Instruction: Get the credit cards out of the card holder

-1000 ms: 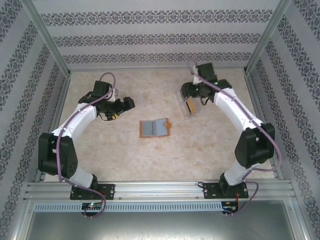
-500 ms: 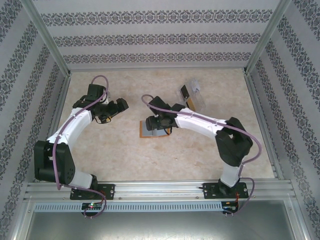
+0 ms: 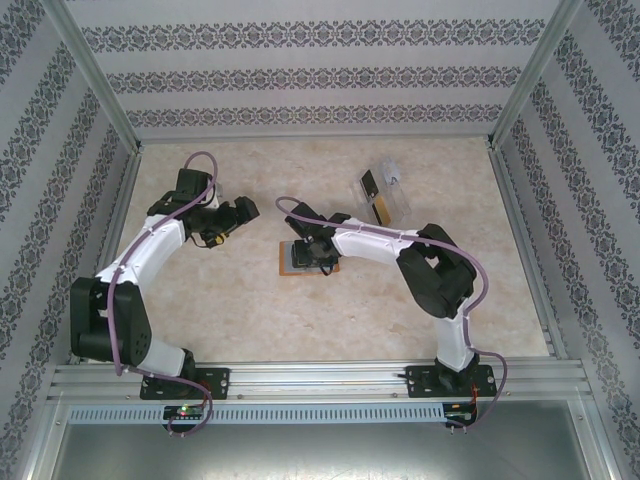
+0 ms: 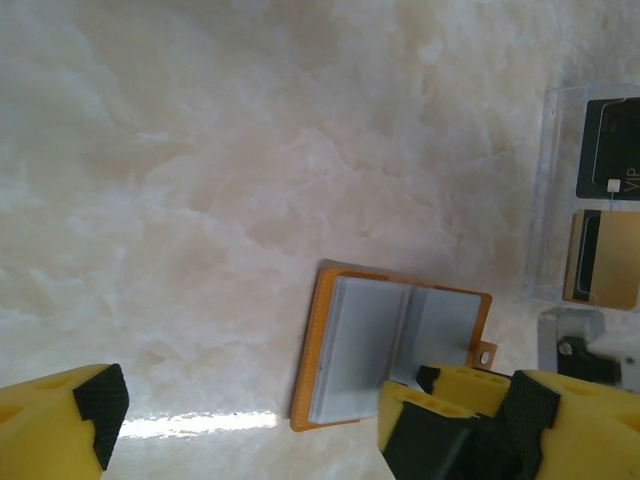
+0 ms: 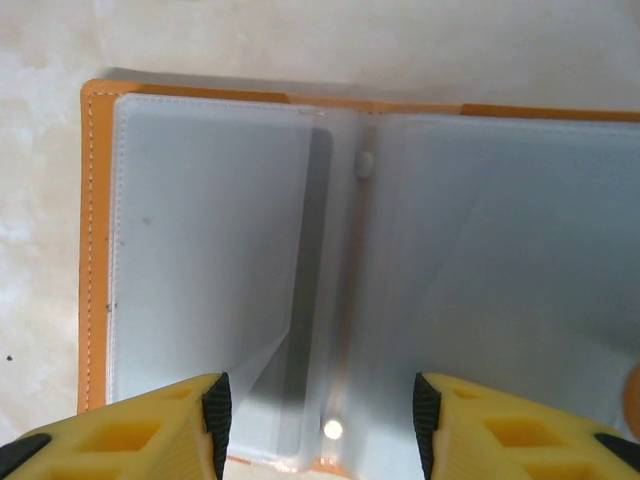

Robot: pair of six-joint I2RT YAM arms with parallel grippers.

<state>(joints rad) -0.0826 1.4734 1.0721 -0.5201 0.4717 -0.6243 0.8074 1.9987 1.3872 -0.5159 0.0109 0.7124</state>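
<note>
Over edge of open card holder (image 5: 200, 250), right tool (image 5: 320, 408) parted

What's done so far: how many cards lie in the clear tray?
2, side by side in the tray: a dark card and a gold card; more may hide in the card holder.

The right arm (image 3: 385, 240) stretches low across to the card holder (image 4: 370, 345). The right gripper (image 5: 315, 420) points down close over the card holder, its two yellow fingers (image 5: 150, 430) spread apart on either side of the fold in the middle. The left arm (image 3: 150, 245) is bent like an elbow, and the left gripper (image 3: 238, 213) hangs well to the left of the card holder, wide open and holding nothing.
</note>
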